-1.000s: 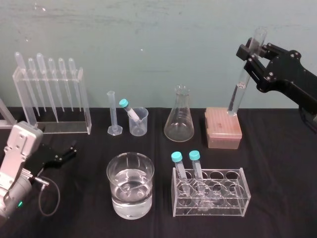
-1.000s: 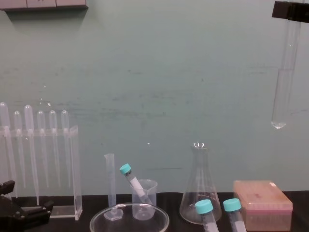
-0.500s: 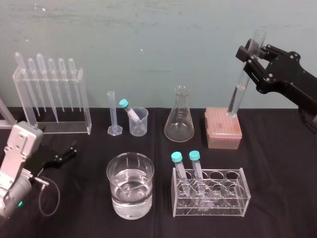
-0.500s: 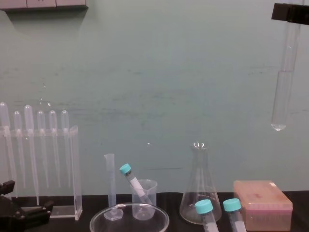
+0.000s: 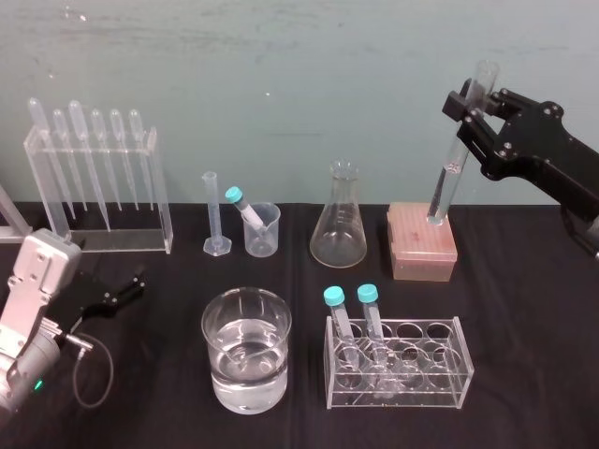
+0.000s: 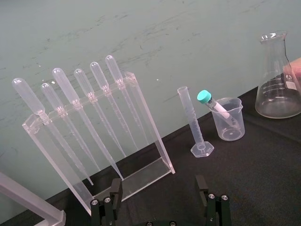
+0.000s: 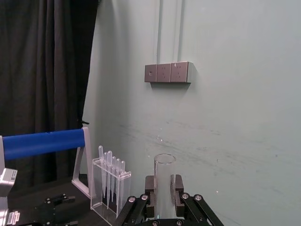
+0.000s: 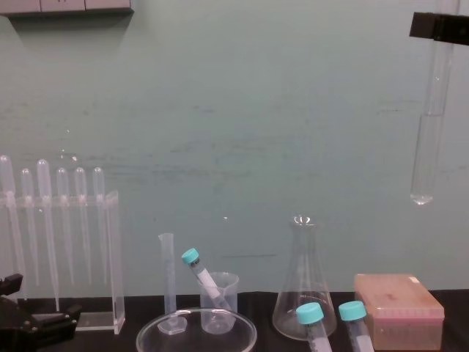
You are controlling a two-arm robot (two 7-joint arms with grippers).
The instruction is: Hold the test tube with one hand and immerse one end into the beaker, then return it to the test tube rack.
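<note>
Left gripper (image 5: 131,285): parked at the near left on the black table (image 5: 533,383). Its fingers are spread with nothing between them, as the left wrist view (image 6: 159,193) confirms. I'm leaving it idle.

Beaker (image 5: 213,337): near centre, about half full of clear liquid, with nothing dipped in it. It sits well apart from the test tube.

Clear rack (image 5: 440,374): just right of the beaker, holding two teal-capped tubes. It's part of my job, and it lies under the likely path from the far right to the beaker.

Conical flask (image 5: 339,220): far centre, just left of the pink block.

Test tube rack (image 5: 421,245): the clear rack just right of the beaker. I see two teal-capped tubes seated in it.

Test tube (image 5: 454,154): nearly upright with a slight tilt, hanging above the pink block. From the chest view (image 8: 429,147) its round bottom is well clear of the block's top (image 8: 399,308).

Right gripper (image 5: 465,103): high at the far right, fingers clenched on the tube just below its open mouth (image 7: 164,183).

Done: the tube is out of the rack and held in one hand.

Cannot tell: whether the dip has happened.

Left, as I judge it: if the tube is undipped, carry it to the beaker, lower one end in, then bring it back. If it has been dipped, I only need to carry it to the clear rack, lower it in and let go.
</note>
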